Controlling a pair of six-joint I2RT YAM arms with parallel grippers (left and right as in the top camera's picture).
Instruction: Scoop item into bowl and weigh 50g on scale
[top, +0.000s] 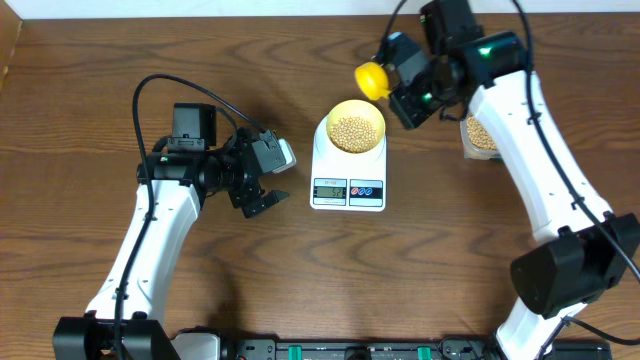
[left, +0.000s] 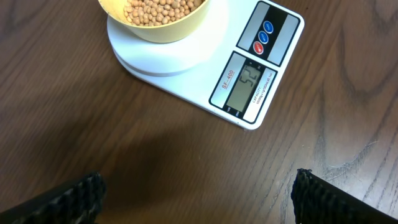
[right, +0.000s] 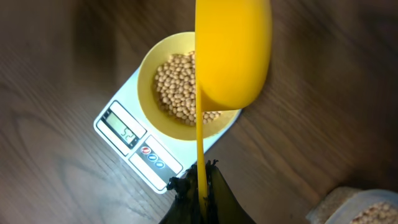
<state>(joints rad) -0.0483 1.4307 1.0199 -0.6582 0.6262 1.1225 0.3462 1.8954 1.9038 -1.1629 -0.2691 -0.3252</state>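
- Two arms work over a wooden table (top: 80, 90) — one at the left of the overhead frame, one at the right.
- Scale (top: 348, 190) sits at upper centre of the overhead frame, its display and three buttons on the front edge. The digits read 52.
- Bowl (top: 330, 127) stands on the scale's round top, behind the display.
- Beans (top: 355, 131) fill the bowl's bottom in a shallow heap below the rim.
- Right gripper (top: 403, 92) is clenched on the thin handle of a yellow scoop (top: 371, 77), just upper right of the bowl.
- From the right wrist, the scoop's cup fills the upper centre and overlaps the right side of the bowl. It hangs above the bowl, not touching it. Whether it carries beans cannot be told.
- Tub (top: 464, 140) with more beans lies right of the scale, mostly hidden under the right arm. In the right wrist view it shows at the lower right corner.
- Left gripper (top: 262, 203) is released — jaws wide apart and empty, just left of the scale's front corner, touching nothing.
- From the left wrist, both dark fingertips (left: 78, 196) sit at the bottom corners, with bare table between them and the scale at the top.
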